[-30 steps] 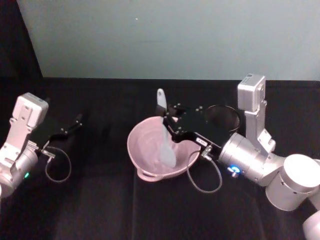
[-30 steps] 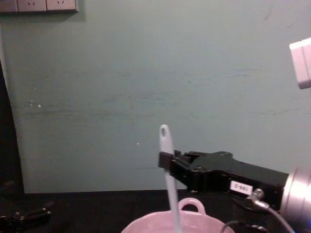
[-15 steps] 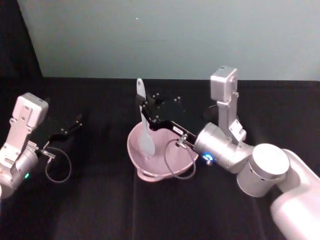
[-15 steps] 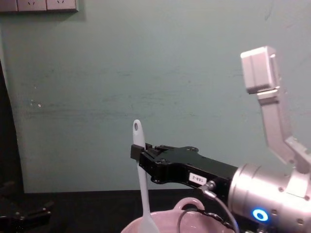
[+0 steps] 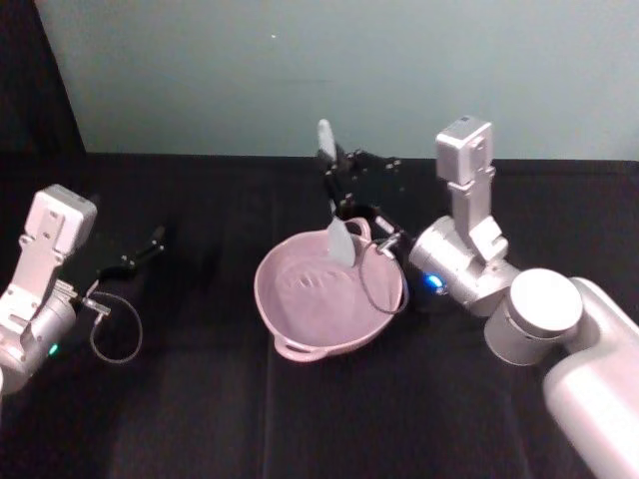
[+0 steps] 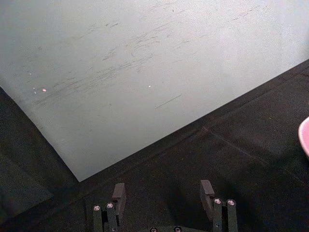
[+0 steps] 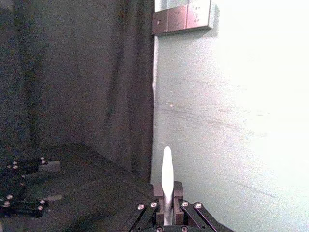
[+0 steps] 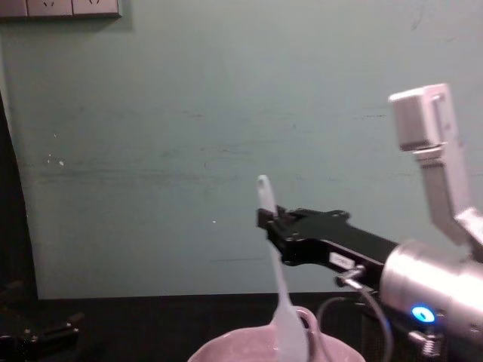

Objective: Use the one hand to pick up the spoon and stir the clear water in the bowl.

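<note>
The pale pink bowl (image 5: 290, 319) sits mid-table, its water rippled. My right gripper (image 5: 336, 178) hovers over the bowl's far rim, shut on the handle of the white spoon (image 5: 340, 242). The spoon hangs tilted, its flat head low at the far side of the bowl by a loop handle. From the chest, the spoon (image 8: 276, 279) slants down from the right gripper (image 8: 267, 219) into the bowl (image 8: 226, 348). In the right wrist view the spoon handle (image 7: 166, 171) stands up between the shut fingers (image 7: 178, 190). My left gripper (image 5: 150, 245) rests open at the left; its fingers (image 6: 118, 192) are spread wide.
Black cloth covers the table (image 5: 200, 419), and a teal wall (image 5: 300, 70) stands close behind it. A cable loop (image 5: 115, 339) hangs by the left wrist. A sliver of the bowl's rim (image 6: 305, 137) shows in the left wrist view. Wall sockets (image 8: 60, 7) sit high up.
The right gripper has carried the spoon from the bowl's left side to its far rim, after first sweeping leftward. The left arm has stayed still.
</note>
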Available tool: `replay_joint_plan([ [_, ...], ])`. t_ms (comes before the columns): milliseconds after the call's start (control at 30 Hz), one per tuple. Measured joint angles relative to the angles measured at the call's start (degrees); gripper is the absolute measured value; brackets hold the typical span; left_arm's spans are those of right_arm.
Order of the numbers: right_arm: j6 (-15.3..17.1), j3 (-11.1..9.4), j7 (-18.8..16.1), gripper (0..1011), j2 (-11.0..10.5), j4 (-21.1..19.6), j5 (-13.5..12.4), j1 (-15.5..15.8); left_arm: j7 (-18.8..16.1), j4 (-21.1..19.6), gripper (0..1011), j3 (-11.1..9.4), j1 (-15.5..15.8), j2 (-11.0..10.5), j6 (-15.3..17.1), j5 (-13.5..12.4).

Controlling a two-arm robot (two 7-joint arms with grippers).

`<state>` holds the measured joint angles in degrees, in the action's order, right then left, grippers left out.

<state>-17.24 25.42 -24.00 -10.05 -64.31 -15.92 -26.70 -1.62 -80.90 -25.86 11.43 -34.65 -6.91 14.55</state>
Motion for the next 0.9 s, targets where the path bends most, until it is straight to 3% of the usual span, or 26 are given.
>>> replay_joint_plan([
  [167, 1.69, -1.76, -0.53, 113, -2.88, -5.02, -0.13, 3.11, 0.00, 0.00, 1011, 0.00, 0.00, 0.00, 0.00, 0.00],
  [300, 4.25, -2.50, -2.40, 114, -4.82, -9.85, -1.67, 6.29, 0.00, 0.00, 1011, 0.00, 0.00, 0.00, 0.00, 0.00],
  [533, 8.04, -1.56, -5.46, 114, -6.54, -15.90, -4.83, 10.57, 0.00, 0.00, 1011, 0.00, 0.00, 0.00, 0.00, 0.00],
  [700, 8.64, -0.07, -6.35, 114, -5.97, -16.59, -5.94, 10.87, 0.00, 0.00, 1011, 0.00, 0.00, 0.00, 0.00, 0.00],
  [900, 7.64, 1.40, -5.93, 114, -2.95, -12.58, -6.25, 8.22, 0.00, 0.00, 1011, 0.00, 0.00, 0.00, 0.00, 0.00],
])
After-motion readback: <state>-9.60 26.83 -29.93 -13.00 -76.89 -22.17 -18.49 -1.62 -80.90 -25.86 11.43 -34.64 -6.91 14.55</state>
